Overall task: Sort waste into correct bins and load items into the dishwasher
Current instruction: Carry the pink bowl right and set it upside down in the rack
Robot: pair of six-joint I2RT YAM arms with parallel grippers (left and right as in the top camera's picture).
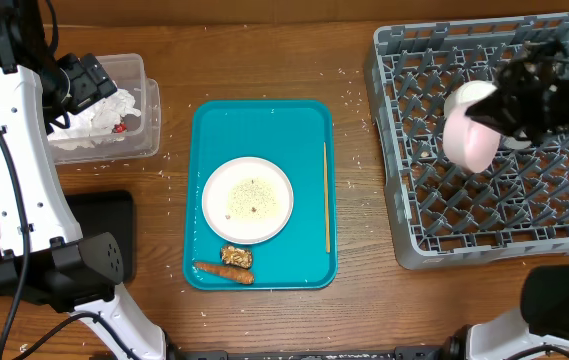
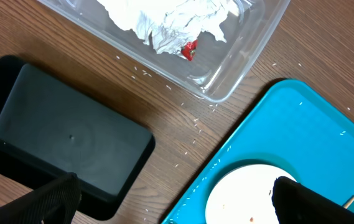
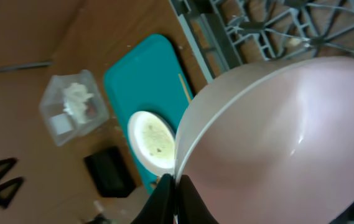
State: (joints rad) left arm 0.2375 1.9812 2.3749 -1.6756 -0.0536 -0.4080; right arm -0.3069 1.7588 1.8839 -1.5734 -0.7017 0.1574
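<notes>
Tabletop [image 1: 264, 60]: brown wood grain; carries all items below.

Dish rack [image 1: 484, 210]: grey plastic lattice with pegs, right side, reaching from far to near.

Teal tray [image 1: 309, 125]: centre, rectangular, left of the dish rack and apart from it.

Black tray [image 2: 71, 137]: shallow, near left, partly hidden under the left arm in the overhead view; nothing seen inside it.

Clear tub [image 1: 149, 110]: far left, beyond the black tray.

Left gripper [image 2: 173, 186]: above the clear tub; fingers [image 2: 46, 199] spread wide, holding nothing.

Right gripper [image 3: 175, 196]: over the far left part of the dish rack; fingers pinched narrow on the rim of the pink bowl.

Pink bowl [image 1: 472, 140]: pale pink, tilted on edge over the rack lattice; whether it touches the rack cannot be told.

White dish [image 1: 467, 97]: in the rack just beyond the pink bowl, partly hidden; bowl or cup unclear.

Plate [image 1: 248, 200]: round, white, on the teal tray, near centre.

Tissue [image 2: 177, 22]: crumpled, white, inside the clear tub.

Yellow stick [image 1: 326, 200]: thin, along the teal tray's right side.

Carrot piece [image 1: 222, 270]: orange, at the teal tray's near edge.

Brown chunk [image 1: 236, 256]: between carrot piece and plate.

Red wrapper [image 2: 189, 50]: in the clear tub, beside the tissue.

Rice grains [image 2: 195, 124]: scattered on the tabletop and on the plate.
</notes>
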